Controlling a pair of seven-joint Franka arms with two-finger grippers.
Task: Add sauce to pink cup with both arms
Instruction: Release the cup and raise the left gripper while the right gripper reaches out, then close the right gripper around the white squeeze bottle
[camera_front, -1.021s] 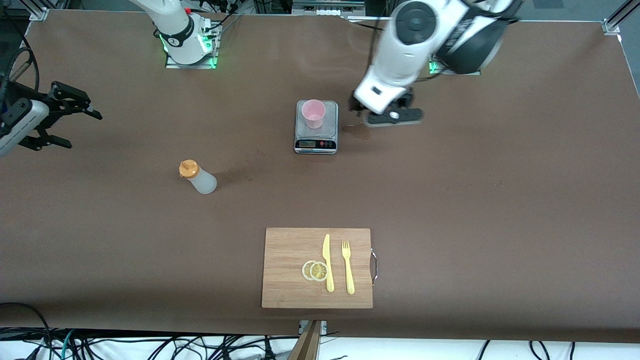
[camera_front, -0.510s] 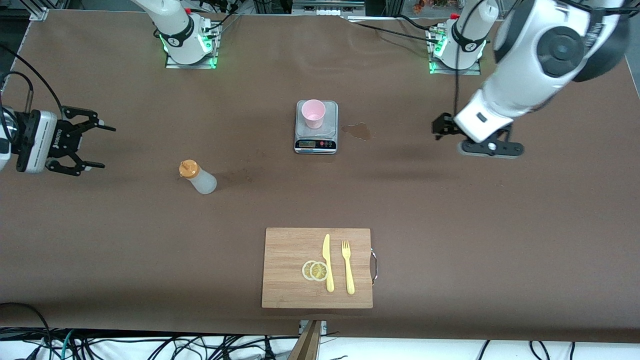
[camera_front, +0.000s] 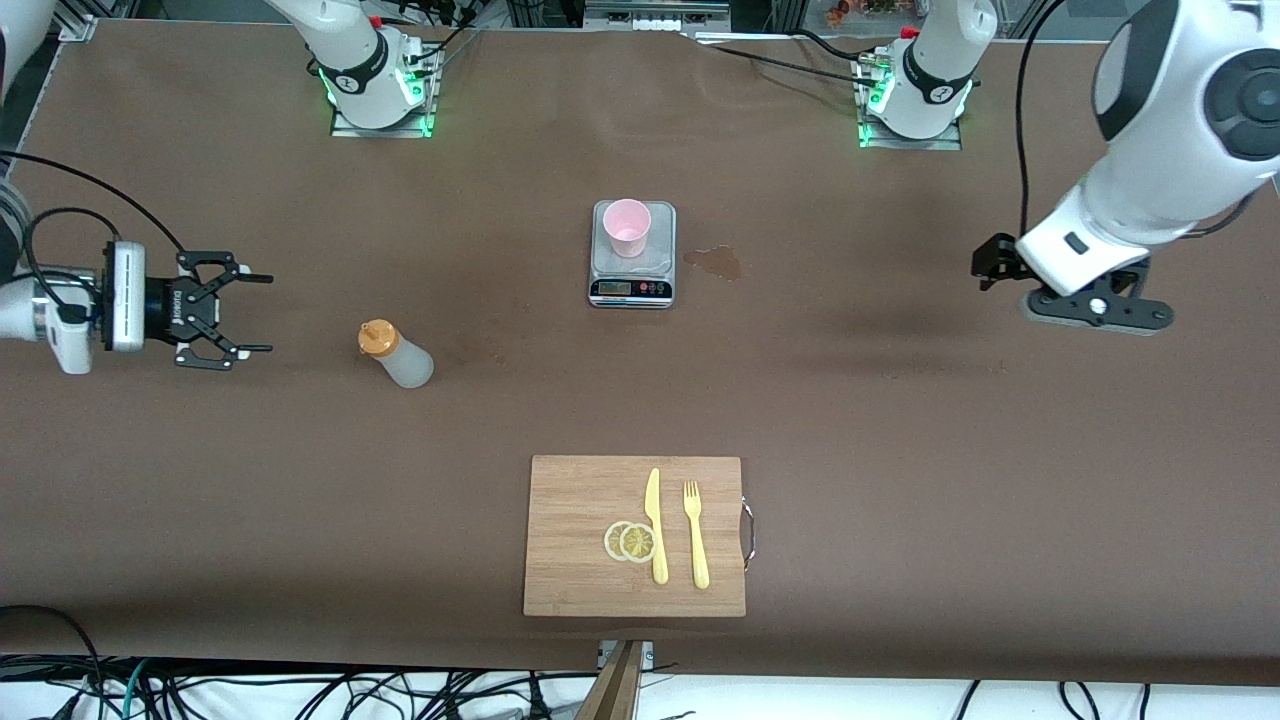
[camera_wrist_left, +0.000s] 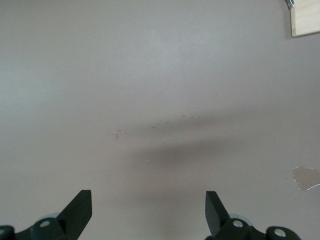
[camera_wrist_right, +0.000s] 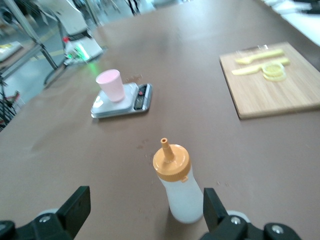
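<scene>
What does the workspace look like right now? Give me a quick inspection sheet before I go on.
Surface: brown table cover, with a small wet-looking stain beside the scale.
Job's things: sauce bottle upright with its cap on, untouched; pink cup upright on the scale.
Clutter: cutting board nearest the front camera, carrying a yellow knife, a yellow fork and two lemon slices.
Grippers: right claw open and empty, aimed at the bottle from the right arm's end; left claw open and empty over bare table at the left arm's end.
Cables: loose bundles off the table edge nearest the front camera.
Surroundings: arm bases lit green.
</scene>
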